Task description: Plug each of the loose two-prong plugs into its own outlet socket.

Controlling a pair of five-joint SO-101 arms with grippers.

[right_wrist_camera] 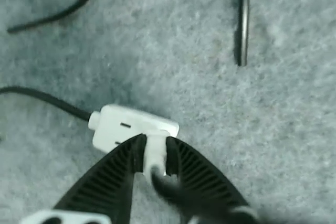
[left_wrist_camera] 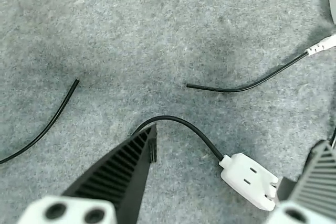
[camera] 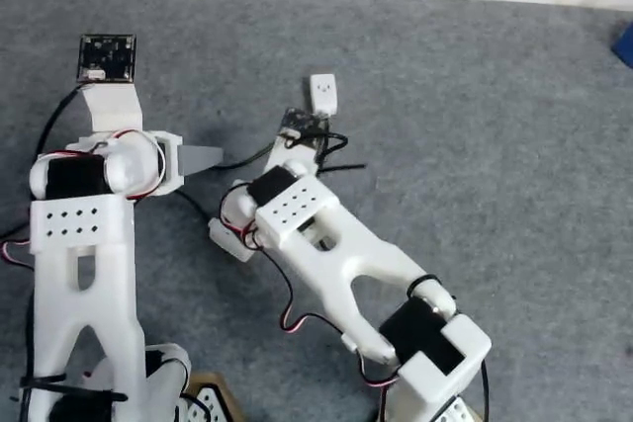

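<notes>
Right end effector (right_wrist_camera: 155,142) grips a white plug (right_wrist_camera: 155,156) that touches the outlet socket (right_wrist_camera: 118,124) at lower centre of the right wrist view. The socket's slots appear empty. Left end effector (left_wrist_camera: 236,140) gapes wide, and no plug seems seated yet.

The grey cloth (left_wrist_camera: 157,24) underneath is looking matt, fuzzy and rough, like felt. The socket (left_wrist_camera: 247,179) and the plug (right_wrist_camera: 156,153) are showing smooth white plastic with a faint sheen. The black cords (left_wrist_camera: 181,124) are looking smooth and rubbery. The fingers (left_wrist_camera: 121,171) are showing dark, ribbed, matt plastic, and the arms (camera: 84,274) white matt plastic.
</notes>
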